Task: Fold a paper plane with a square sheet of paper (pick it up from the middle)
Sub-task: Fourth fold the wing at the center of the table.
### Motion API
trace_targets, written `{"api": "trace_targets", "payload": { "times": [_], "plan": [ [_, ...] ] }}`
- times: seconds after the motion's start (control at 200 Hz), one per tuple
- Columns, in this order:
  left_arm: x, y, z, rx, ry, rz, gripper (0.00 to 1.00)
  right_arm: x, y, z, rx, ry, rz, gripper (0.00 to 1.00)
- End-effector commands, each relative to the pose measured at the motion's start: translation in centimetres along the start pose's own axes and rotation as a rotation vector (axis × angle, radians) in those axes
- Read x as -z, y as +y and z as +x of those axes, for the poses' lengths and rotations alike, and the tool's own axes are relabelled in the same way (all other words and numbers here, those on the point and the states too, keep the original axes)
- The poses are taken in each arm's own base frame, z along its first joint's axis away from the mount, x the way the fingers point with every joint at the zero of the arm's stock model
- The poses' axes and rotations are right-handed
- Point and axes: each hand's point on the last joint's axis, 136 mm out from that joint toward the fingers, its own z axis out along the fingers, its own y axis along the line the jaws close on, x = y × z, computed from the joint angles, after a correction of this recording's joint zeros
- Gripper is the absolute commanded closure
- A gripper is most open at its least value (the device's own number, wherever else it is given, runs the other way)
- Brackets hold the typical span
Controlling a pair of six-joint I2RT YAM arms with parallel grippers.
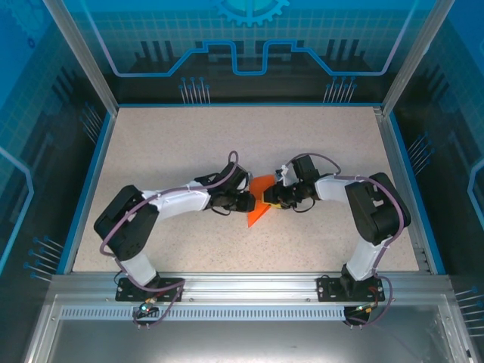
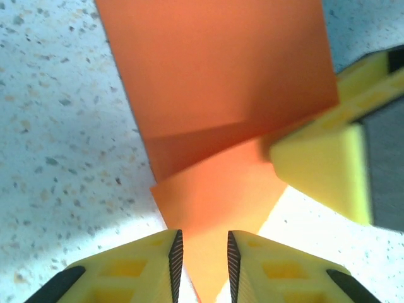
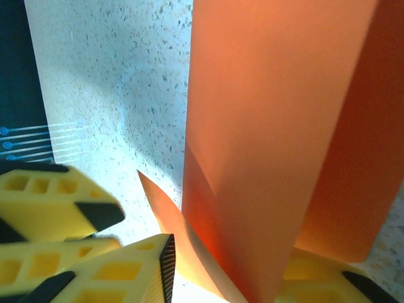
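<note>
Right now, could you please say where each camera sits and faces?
Top external: above and behind the left arm and right arm, looking down at the table; both show.
Left wrist: on its arm, facing the orange paper past the left hand.
Right wrist: likewise, facing the paper past the right hand.
Shared: each wrist view catches the other hand.

Table (image 1: 189, 144): speckled beige top, flat, surface sound where seen. A blue border (image 1: 89, 178) runs along the table's left, far and right edges. Aluminium posts rise from the table's far-left (image 1: 79, 53) and far-right (image 1: 418, 53) corners, leaning outward in the overhead view. Behind the table's far edge stands a blue backdrop panel (image 1: 151, 38) bearing a gear graphic (image 1: 253, 9). Clusters of thin pins (image 1: 193, 91) sit just beyond the far edge. A slotted metal rail (image 1: 242, 281) lies along the table's near edge, with a metal plate (image 1: 242, 340) nearer still.
</note>
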Motion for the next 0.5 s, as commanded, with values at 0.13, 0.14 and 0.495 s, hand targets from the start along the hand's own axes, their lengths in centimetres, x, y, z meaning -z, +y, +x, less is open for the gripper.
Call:
{"api": "trace_targets", "payload": {
  "times": [0.13,0.14,0.495],
  "plan": [
    [0.8,-0.5,2.1,0.008,-0.086,-0.114,0.64,-0.7,-0.1,-0.5,0.057,0.056,-0.001,0.77],
    [0.7,-0.5,2.3,0.008,-0.086,-0.115,0.64,-0.8,-0.1,-0.4,0.058,0.058,-0.001,0.77],
    [-0.1,-1.6,2.4,-0.018,-0.183,-0.134,0.61,-0.5,-0.2,0.1,0.051,0.065,-0.006,0.76]
  ]
}}
